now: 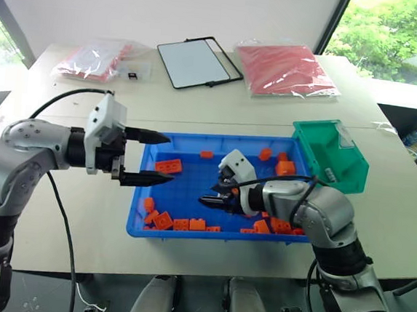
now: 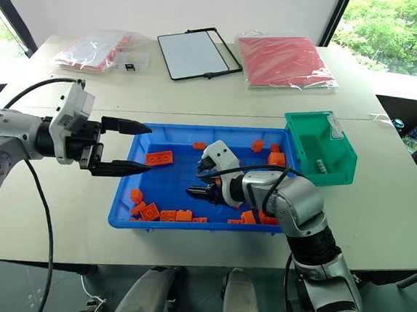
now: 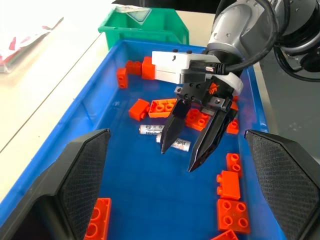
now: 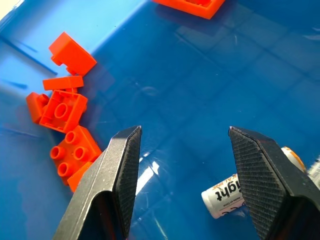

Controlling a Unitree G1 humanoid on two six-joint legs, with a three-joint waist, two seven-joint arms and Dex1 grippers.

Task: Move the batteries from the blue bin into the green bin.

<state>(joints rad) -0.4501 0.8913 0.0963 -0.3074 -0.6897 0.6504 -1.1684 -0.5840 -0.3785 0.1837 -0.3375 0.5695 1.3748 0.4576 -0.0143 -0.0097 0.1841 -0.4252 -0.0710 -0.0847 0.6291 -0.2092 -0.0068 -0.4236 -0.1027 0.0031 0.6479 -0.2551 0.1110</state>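
Item: batteries in blue bin, right end effector poised over them with jaws released.

Right end effector (image 3: 187, 155): black fingers spread, nothing between them, hanging just above the blue bin (image 1: 147, 187) floor. Batteries (image 3: 172, 144): two seen on the floor, silver-white cylinders with printed labels, one with an orange-tipped end in the right wrist view. Both lie flat, nearly end to end, long axes running roughly across the bin's width. The nearer one sits right under the end effector, its end partly hidden behind one finger; the other (image 3: 150, 130) lies just beyond. Orange bricks (image 1: 168, 166) are scattered around them. Left end effector (image 1: 157, 159): fingers apart, empty, held over the bin's left rim. Green bin (image 1: 329, 155): on the counter (image 1: 271, 110) at the blue bin's far right corner, touching it.
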